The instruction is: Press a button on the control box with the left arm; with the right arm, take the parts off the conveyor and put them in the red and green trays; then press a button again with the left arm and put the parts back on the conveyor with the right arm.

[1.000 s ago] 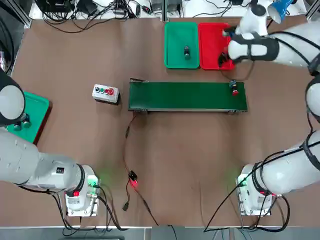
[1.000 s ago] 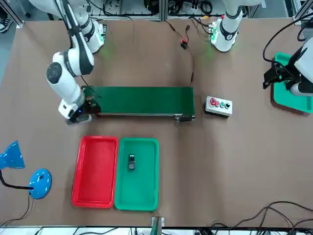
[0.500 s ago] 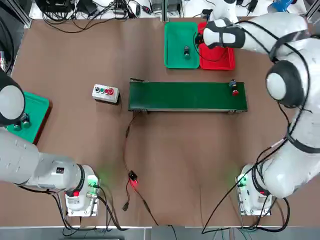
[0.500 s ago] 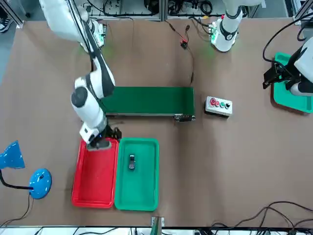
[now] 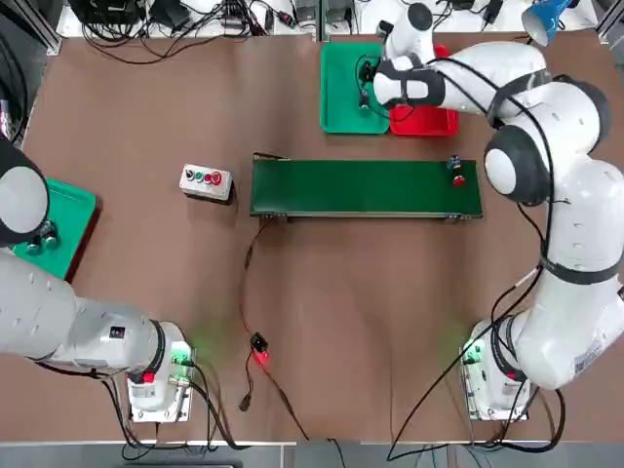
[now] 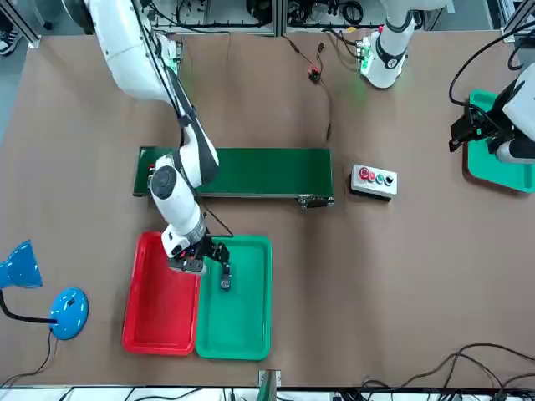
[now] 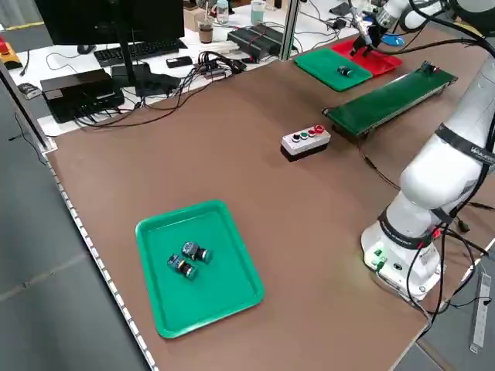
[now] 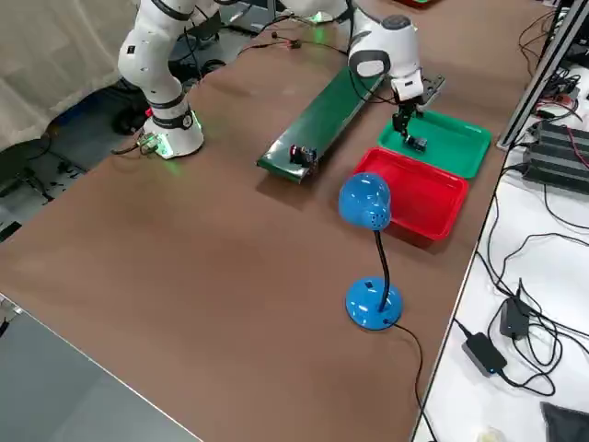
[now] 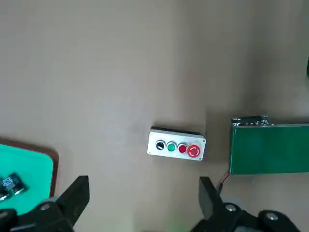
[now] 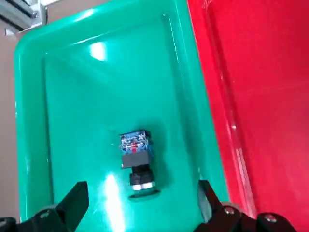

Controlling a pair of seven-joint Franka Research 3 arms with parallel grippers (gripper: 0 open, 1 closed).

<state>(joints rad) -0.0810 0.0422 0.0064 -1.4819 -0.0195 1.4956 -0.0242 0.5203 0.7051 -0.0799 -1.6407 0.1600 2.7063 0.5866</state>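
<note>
Top view: right arm's fingers (image 5: 363, 86) over green tray (image 5: 341, 68)

Bright green tray (image 5: 343, 107); bright red tray (image 5: 429, 121); dark green conveyor (image 5: 361, 187); pale grey control box (image 5: 206, 181).

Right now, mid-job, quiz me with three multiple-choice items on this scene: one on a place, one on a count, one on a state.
1. Where is the right gripper?
A. over the green tray
B. over the control box
C. over the conveyor

2. How many parts lie in the red tray?
A. none
B. one
C. two

3. How do the right gripper's fingers stand?
A. shut on the red-capped part
B. open, empty
C. shut on a cable

Key:
1 A: top and front views show it above the part in the green tray.
2 A: the red tray is bare.
3 B: the wrist view shows the fingers spread, nothing between them.
</note>
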